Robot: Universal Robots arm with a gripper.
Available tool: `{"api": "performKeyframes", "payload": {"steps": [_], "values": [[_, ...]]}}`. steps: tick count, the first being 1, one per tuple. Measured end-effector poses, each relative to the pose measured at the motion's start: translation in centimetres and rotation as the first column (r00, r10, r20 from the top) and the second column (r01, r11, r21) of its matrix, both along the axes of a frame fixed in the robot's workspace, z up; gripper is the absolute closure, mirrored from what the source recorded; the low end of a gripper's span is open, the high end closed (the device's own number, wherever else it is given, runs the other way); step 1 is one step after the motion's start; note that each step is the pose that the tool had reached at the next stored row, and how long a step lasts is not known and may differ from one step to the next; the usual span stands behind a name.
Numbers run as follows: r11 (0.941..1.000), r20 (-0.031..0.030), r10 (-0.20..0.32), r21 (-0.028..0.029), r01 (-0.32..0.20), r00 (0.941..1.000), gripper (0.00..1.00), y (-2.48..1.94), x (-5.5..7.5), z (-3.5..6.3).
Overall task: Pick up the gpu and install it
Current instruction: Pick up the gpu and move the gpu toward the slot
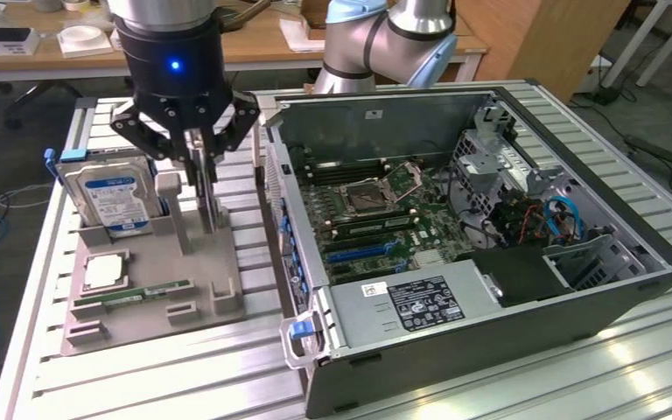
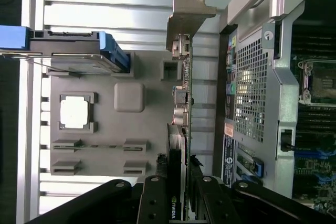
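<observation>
The gpu [image 1: 206, 197] stands on edge as a thin upright card over the grey holder tray [image 1: 196, 297], beside the computer case. In the wrist view I see the gpu [image 2: 185, 103] edge-on, with its silvery bracket [image 2: 188, 17] at the far end and its black heatsink close to the camera. My gripper [image 1: 199, 157] reaches down over its upper edge. The fingers [image 2: 156, 192] press on both faces of the card, so the gripper [image 2: 181, 184] is shut on it. Whether the card's lower edge still rests in the tray slot I cannot tell.
On the tray stand a silver hard drive [image 1: 108, 197] with a blue label, a square processor [image 1: 102, 271] and a slim memory stick [image 1: 137, 293]. The open computer case [image 1: 488, 289] lies on the exterior view's right, motherboard [image 1: 371, 210] exposed. A second arm [image 1: 383, 35] stands behind.
</observation>
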State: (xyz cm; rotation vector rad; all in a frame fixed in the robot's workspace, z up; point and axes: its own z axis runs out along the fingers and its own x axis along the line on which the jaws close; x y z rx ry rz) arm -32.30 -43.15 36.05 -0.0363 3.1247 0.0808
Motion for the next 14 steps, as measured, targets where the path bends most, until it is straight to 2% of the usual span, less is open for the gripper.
{"api": "performKeyframes", "payload": {"steps": [14], "values": [[1.0, 0.0, 0.0, 0.0004, 0.0, 1.0, 0.74, 0.0, 0.0, 2.21]]}}
